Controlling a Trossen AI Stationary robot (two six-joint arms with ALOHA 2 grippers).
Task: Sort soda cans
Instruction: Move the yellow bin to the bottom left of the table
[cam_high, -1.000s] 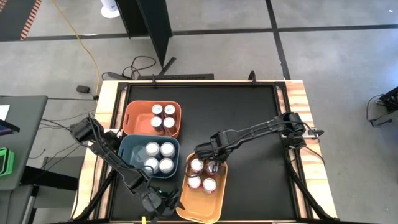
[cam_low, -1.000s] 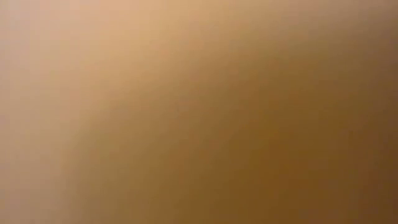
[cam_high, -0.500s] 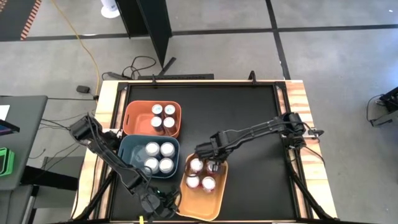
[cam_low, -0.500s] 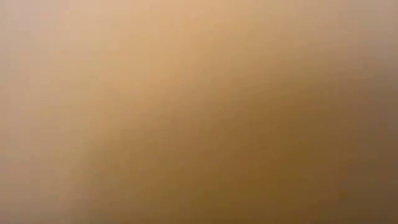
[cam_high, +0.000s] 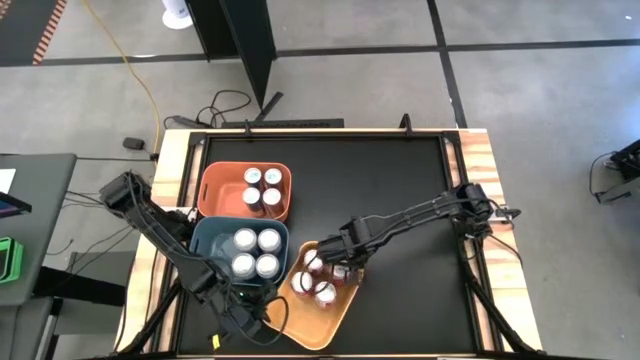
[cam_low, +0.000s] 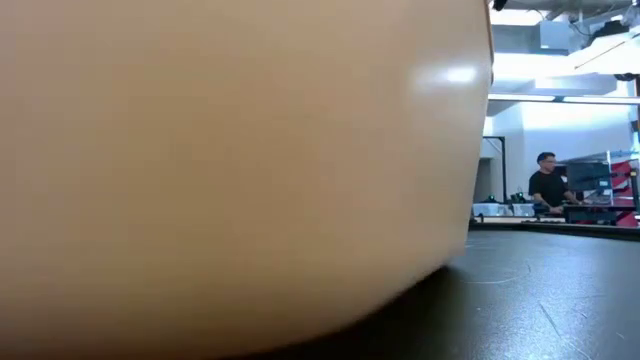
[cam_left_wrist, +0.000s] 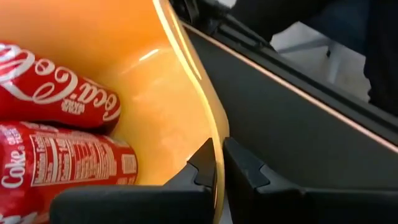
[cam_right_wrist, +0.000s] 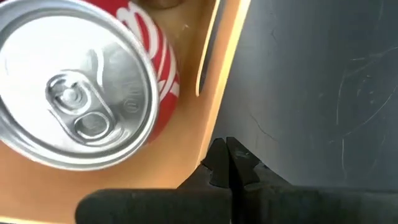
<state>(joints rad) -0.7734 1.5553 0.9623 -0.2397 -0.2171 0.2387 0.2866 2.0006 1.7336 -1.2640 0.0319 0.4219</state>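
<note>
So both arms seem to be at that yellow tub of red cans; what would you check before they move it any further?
1. Left gripper shut on the yellow bin wall: ok.
2. Right gripper shut on the same bin's rim: not ok, it is shut beside it.
3. Red cans all inside the bin: ok.
4. Bin squared with the blue bin: not ok, it sits skewed.
5. Bin lying flat on the table: cannot tell.

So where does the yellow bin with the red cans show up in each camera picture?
High view: yellow bin, bottom centre, turned askew beside the blue bin.
Low view: fills the left and middle as a tan wall.
Left wrist view: its wall pinched in the left tool.
Right wrist view: its rim beside the right tool.
Shared landmark: the red cans inside.
</note>
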